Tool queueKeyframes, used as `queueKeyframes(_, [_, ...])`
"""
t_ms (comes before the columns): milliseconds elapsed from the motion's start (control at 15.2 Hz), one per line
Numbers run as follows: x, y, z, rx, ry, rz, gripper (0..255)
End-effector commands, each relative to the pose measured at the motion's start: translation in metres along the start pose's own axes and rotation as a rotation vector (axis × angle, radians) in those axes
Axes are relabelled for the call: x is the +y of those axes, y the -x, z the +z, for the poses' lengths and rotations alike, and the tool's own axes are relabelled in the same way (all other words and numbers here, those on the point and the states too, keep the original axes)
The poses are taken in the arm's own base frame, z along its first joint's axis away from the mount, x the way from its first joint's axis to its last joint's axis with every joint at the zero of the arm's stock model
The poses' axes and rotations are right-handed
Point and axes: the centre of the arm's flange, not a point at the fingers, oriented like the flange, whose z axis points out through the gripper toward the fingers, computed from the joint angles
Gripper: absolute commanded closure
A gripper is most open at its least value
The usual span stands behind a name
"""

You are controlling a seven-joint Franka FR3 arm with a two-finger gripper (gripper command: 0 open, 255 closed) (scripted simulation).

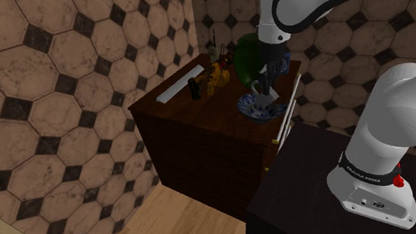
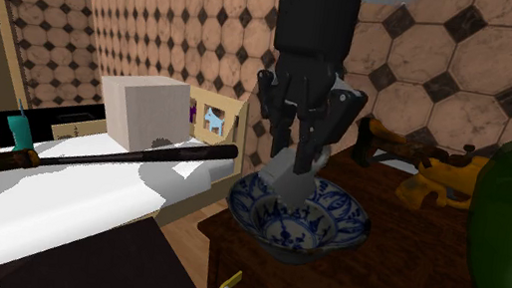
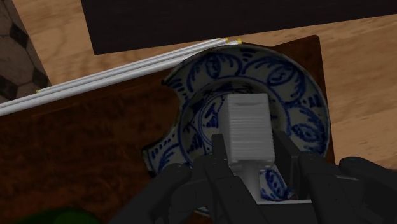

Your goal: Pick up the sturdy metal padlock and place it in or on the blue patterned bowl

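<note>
- Clasping the padlock (image 2: 292, 181), the gripper (image 2: 299, 163) hangs upright, so the padlock should drop straight.
- Padlock sits low over the bowl (image 2: 340, 217), toward its 11 o'clock in the second exterior view, seemingly ready for release.

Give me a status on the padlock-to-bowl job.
Done: the grey padlock is picked up, clasped in the gripper. In hand: it hangs over the middle of the blue patterned bowl, its lower end inside the rim. Left: release it into the bowl and back away.
</note>
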Motion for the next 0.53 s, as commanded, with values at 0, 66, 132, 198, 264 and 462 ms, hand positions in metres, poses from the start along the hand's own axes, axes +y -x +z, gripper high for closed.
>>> queueKeyframes(0, [0.0, -0.0004, 0.0112, 0.001, 0.0, 0.0, 255])
queueKeyframes(66, [0.0001, -0.0003, 0.0142, 0.001, 0.0, 0.0, 255])
queueKeyframes(132, [0.0001, -0.0003, 0.0142, 0.001, 0.0, 0.0, 255])
queueKeyframes(198, [0.0001, -0.0003, 0.0142, 0.001, 0.0, 0.0, 255])
queueKeyframes(264, [0.0001, -0.0003, 0.0142, 0.001, 0.0, 0.0, 255])
queueKeyframes(462, [0.0001, -0.0003, 0.0142, 0.001, 0.0, 0.0, 255])
